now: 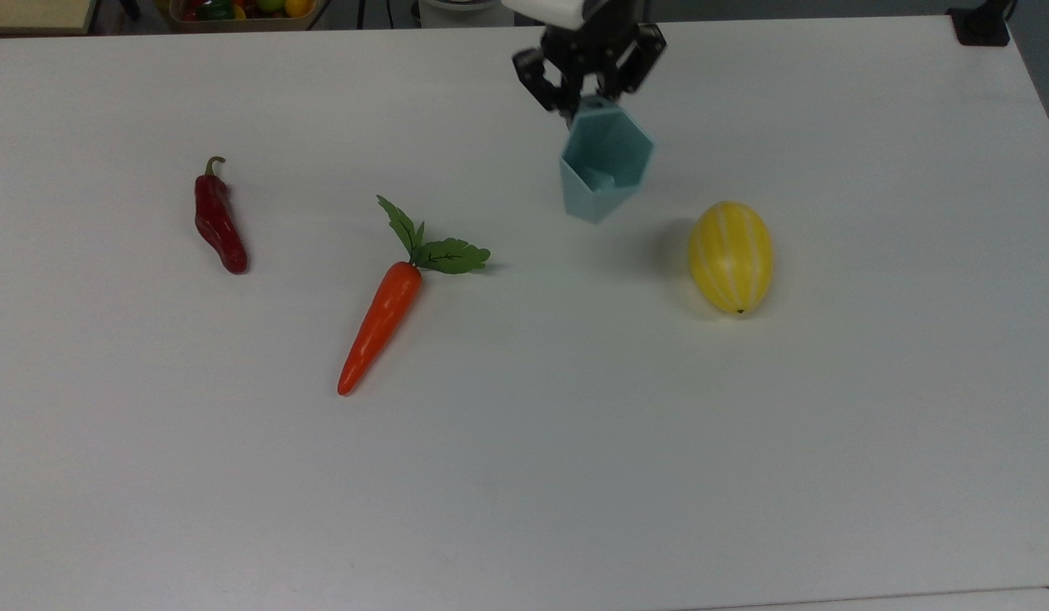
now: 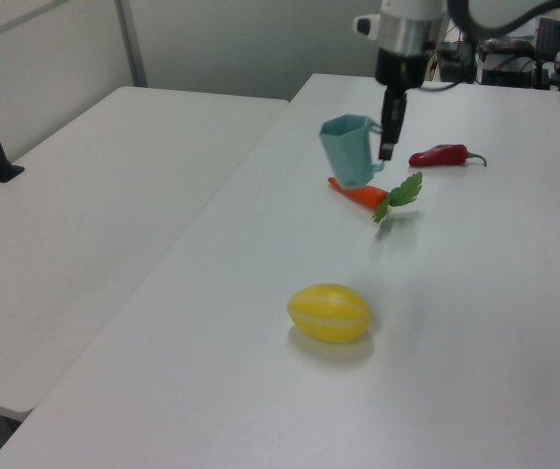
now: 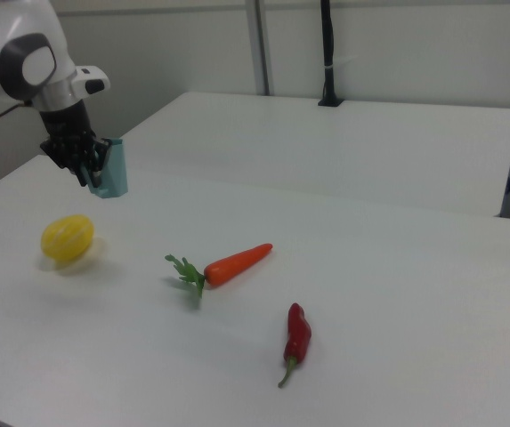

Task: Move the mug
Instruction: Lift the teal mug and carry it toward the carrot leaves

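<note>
The mug is held in the air by the jaws, which are closed on its handle at the side facing the right view's left, clear of the white bench. A yellow melon is seen below the jaws. An orange carrot is set lower and toward the right view's right, and a red chili farther still.
</note>
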Action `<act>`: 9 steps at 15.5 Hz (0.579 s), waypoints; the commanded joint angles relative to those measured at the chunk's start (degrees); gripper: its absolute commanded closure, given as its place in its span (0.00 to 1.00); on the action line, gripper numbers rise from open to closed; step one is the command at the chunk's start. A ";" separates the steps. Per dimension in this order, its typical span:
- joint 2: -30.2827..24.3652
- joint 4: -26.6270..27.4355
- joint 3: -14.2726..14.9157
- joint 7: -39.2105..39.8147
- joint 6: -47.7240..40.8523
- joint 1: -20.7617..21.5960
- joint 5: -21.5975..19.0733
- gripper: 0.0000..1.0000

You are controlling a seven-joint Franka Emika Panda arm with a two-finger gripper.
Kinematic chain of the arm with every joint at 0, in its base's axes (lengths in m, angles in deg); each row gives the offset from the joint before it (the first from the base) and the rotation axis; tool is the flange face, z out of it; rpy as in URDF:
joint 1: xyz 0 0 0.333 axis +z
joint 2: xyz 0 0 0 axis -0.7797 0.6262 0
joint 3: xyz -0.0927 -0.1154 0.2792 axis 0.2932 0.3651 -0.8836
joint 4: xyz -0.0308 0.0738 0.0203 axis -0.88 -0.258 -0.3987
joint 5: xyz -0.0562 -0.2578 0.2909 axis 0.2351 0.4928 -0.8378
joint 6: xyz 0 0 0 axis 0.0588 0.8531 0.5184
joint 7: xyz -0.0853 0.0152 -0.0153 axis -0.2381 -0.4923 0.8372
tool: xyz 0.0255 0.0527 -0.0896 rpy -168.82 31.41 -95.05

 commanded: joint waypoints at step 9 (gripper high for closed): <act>-13.60 19.86 11.62 16.19 -5.72 -1.49 -2.95 1.00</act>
